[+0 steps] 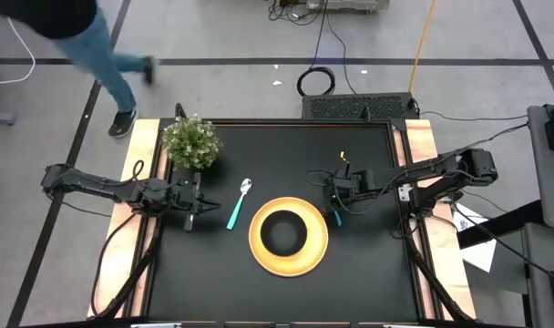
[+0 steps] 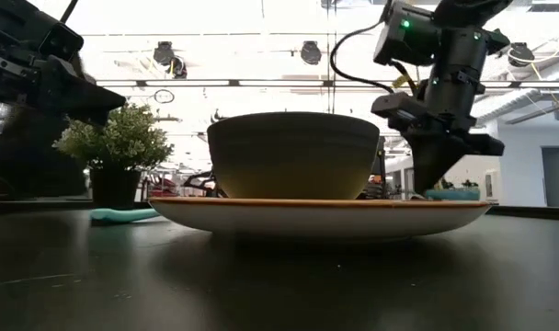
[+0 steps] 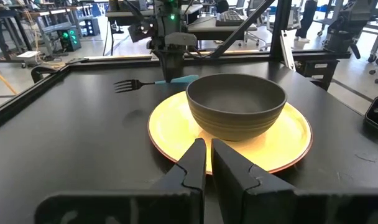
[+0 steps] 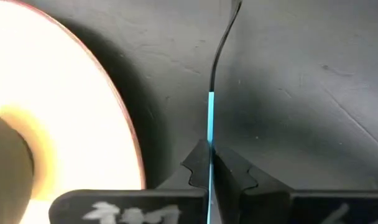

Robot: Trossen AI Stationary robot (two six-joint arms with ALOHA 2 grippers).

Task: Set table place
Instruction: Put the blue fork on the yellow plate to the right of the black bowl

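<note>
The yellow plate [image 1: 289, 260] sits at the table's middle with the black bowl [image 1: 281, 231] standing in it; both also show in the left wrist view [image 3: 167, 134] [image 3: 235, 106]. The teal-handled spoon [image 1: 238, 204] lies left of the plate. My right gripper [image 1: 335, 202] stands just right of the plate, shut on the teal-handled fork [image 3: 145, 83]. My left gripper [image 3: 209, 163] is shut and empty, left of the spoon, pointing at the plate. My right gripper pinches the fork's teal handle [image 4: 209, 127] between its two fingers, coming from above and pointing down. The fork lies about level, its tines [image 3: 123, 85] toward the table's far edge. It is at or just above the tabletop; I cannot tell whether it rests.
A bushy green potted plant [image 1: 191, 141] stands at the far left of the table [image 1: 368, 282], behind my left gripper. A person [image 1: 86, 41] walks on the floor beyond the far left corner. Bare black top lies near the front edge.
</note>
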